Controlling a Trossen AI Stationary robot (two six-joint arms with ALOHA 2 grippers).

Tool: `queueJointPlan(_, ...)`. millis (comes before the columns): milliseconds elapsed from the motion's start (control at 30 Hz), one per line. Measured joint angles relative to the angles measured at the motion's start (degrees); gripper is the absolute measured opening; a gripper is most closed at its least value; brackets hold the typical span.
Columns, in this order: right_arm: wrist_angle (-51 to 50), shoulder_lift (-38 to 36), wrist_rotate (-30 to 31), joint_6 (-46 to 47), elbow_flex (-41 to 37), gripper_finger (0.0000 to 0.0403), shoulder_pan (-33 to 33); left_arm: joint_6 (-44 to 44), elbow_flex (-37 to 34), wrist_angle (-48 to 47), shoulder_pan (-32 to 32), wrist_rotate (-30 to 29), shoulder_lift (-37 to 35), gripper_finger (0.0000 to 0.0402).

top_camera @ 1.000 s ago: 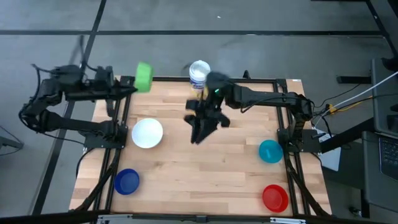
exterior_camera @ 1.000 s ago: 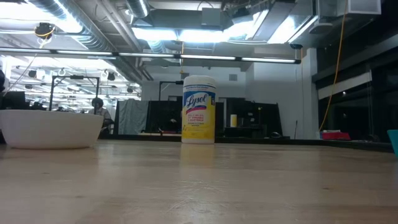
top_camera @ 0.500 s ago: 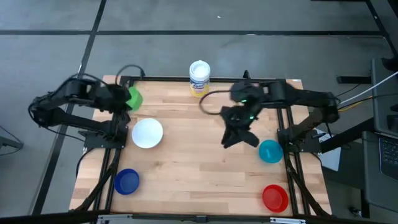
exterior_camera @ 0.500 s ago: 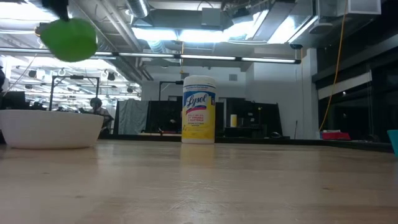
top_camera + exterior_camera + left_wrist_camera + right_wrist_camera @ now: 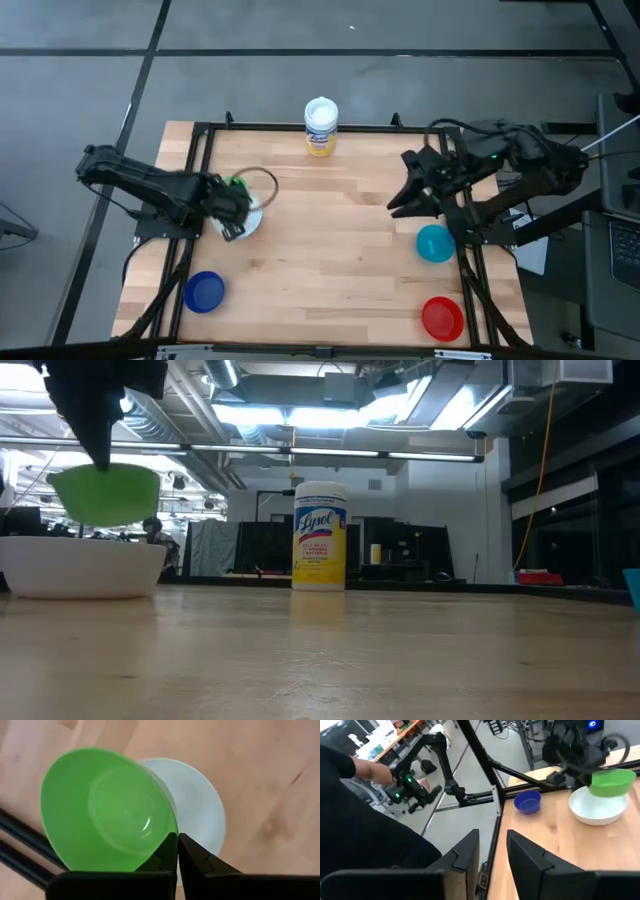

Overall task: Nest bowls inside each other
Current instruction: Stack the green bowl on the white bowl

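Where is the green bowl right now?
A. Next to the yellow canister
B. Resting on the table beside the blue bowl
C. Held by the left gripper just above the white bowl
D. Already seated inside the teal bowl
C: the left gripper pinches the green bowl's rim, and it hangs just over the white bowl.

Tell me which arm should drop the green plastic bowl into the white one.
Left. The left gripper already pinches the green plastic bowl by its rim, just above the white plastic bowl. The right gripper is empty across the table.
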Motion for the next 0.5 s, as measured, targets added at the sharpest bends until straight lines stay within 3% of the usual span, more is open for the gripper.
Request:
queueJointPlan(300,-0.09,-0.84,2.15,0.11,0.00,0.0093,4.87,-11.78,0.00,4.63,-8.14,1.87,7.97,0.0002)
queueJointPlan(500,0.89,-0.99,2.67,-0.18,0.00,0.0093,7.44,-13.90,-0.71,4.65,-9.28,2.10,10.38,0.0002)
